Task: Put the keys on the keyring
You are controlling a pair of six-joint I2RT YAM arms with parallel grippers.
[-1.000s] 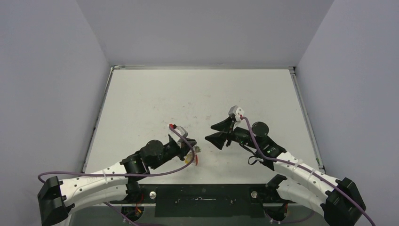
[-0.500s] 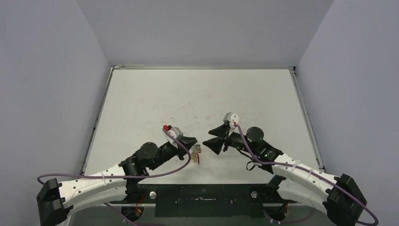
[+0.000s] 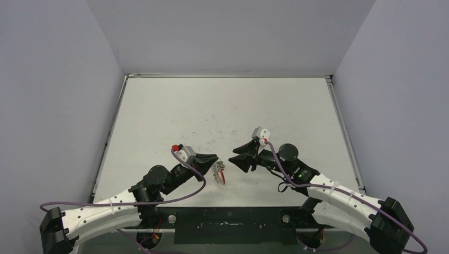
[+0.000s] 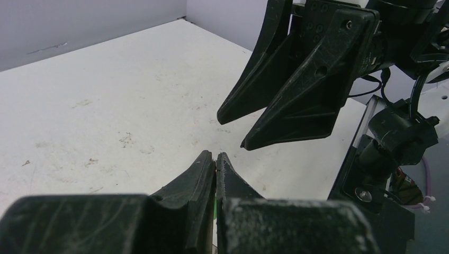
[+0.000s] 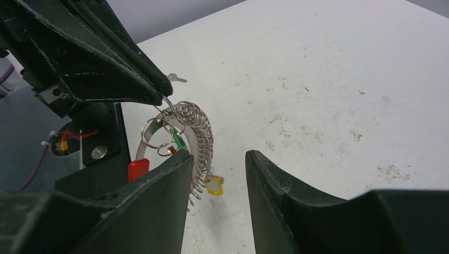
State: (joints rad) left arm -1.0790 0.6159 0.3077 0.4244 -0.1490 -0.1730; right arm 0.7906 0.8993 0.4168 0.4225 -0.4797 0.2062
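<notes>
My left gripper (image 3: 213, 158) is shut on the top of the keyring (image 3: 218, 173) and holds it hanging well above the table. In the right wrist view the keyring (image 5: 151, 124) is a silvery band with a red plastic piece (image 5: 138, 168) and a row of small wire rings. A green tag (image 5: 177, 139) and a yellow tag (image 5: 214, 186) hang on it. One silver key (image 5: 177, 79) hangs in the air at the left gripper's fingertips. My right gripper (image 5: 217, 157) is open and empty, facing the ring closely; it also shows in the top view (image 3: 234, 156). In the left wrist view the left gripper (image 4: 216, 157) has shut jaws.
The white table (image 3: 222, 106) has raised edges at the back and sides. Its near edge with the black base plate (image 3: 227, 225) lies just below the ring. The right gripper's fingers (image 4: 296, 106) fill the upper right of the left wrist view.
My left wrist has drawn back to the left while its fingertips stay near the ring. My right gripper has barely moved, but its jaws have partly closed. The ring hangs in about the same place.
</notes>
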